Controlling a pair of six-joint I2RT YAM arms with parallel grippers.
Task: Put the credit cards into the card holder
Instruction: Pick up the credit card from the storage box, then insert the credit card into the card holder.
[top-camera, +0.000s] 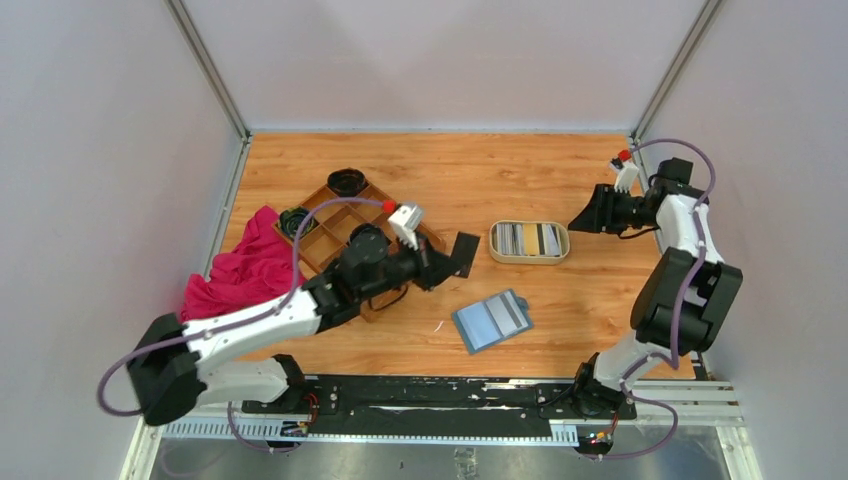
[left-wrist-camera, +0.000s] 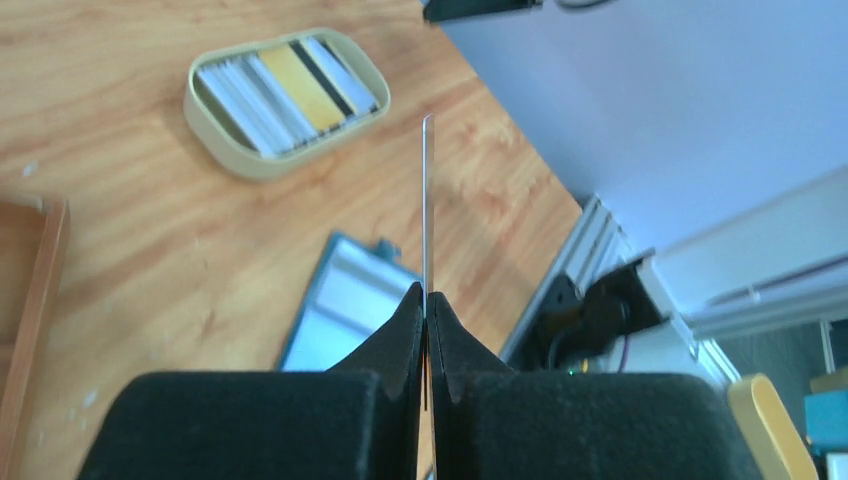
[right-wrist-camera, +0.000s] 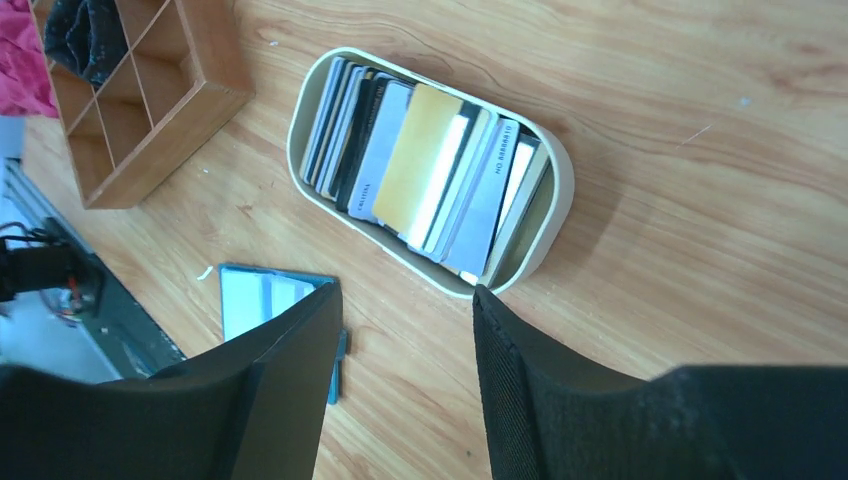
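My left gripper (top-camera: 443, 262) is shut on one dark credit card (top-camera: 466, 252) and holds it above the table, left of the cream oval tray (top-camera: 496, 243). In the left wrist view the card (left-wrist-camera: 428, 200) stands edge-on between the closed fingertips. The teal-blue card holder (top-camera: 492, 320) lies open on the table in front of the tray, and also shows in the left wrist view (left-wrist-camera: 345, 305) and the right wrist view (right-wrist-camera: 250, 300). Several more credit cards (right-wrist-camera: 430, 170) stand in the oval tray. My right gripper (top-camera: 580, 219) is open and empty, just right of the tray.
A brown wooden compartment tray (top-camera: 322, 228) with dark items sits at the left, partly under my left arm. A red cloth (top-camera: 245, 265) lies left of it. White walls enclose the table on three sides.
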